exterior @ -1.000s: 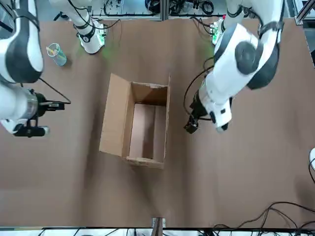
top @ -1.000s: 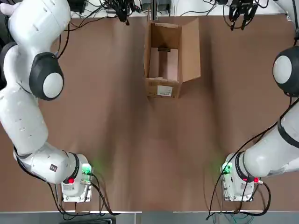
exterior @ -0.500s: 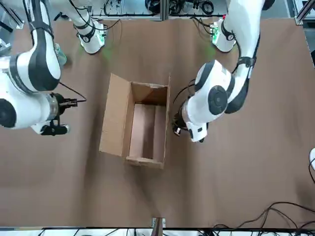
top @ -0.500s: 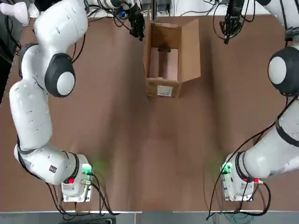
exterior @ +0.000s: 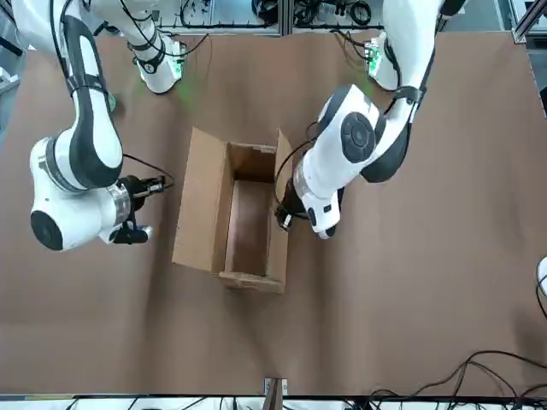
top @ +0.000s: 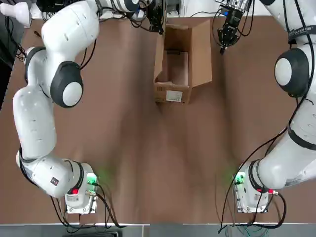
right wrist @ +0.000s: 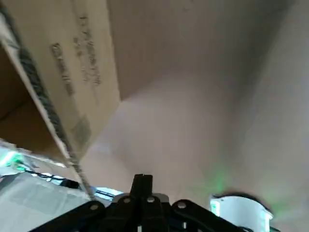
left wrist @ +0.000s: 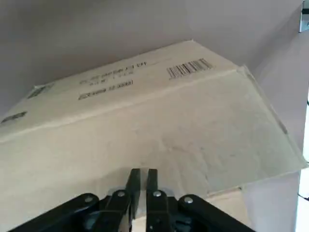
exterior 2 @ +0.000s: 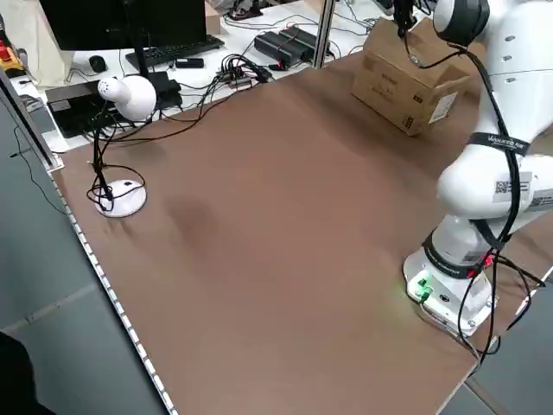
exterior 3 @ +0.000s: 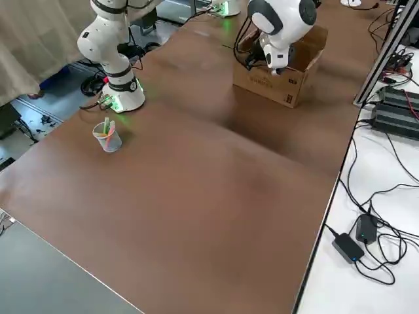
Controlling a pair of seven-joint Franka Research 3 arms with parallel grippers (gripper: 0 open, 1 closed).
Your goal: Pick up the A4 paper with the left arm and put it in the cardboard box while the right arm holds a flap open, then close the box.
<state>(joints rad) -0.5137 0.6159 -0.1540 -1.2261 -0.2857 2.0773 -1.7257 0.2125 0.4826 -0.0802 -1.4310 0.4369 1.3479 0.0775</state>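
The cardboard box (top: 173, 94) lies open near the table's far edge, its white label facing my bases. A pale pinkish A4 paper (top: 178, 68) lies flat inside it. My left gripper (top: 159, 27) is shut and empty, its fingertips (left wrist: 142, 175) pressed against the outside of the box's left flap (exterior: 280, 201), which leans inward. My right gripper (top: 221, 43) is also shut and empty. It hangs just outside the right flap (top: 202, 49), which is folded outward, and does not touch it. In the front view the right gripper (exterior: 159, 182) sits a short way from that flap (exterior: 197, 201).
A clear plastic cup (exterior 3: 107, 136) with small items stands near the right arm's base. Cables and an aluminium post (top: 161, 7) line the far edge behind the box. A white lamp-like stand (exterior 2: 119, 97) is on the table's left side.
Both arms have swung in toward the box from the sides and both grippers have shut. The left flap has tipped inward under the left gripper.
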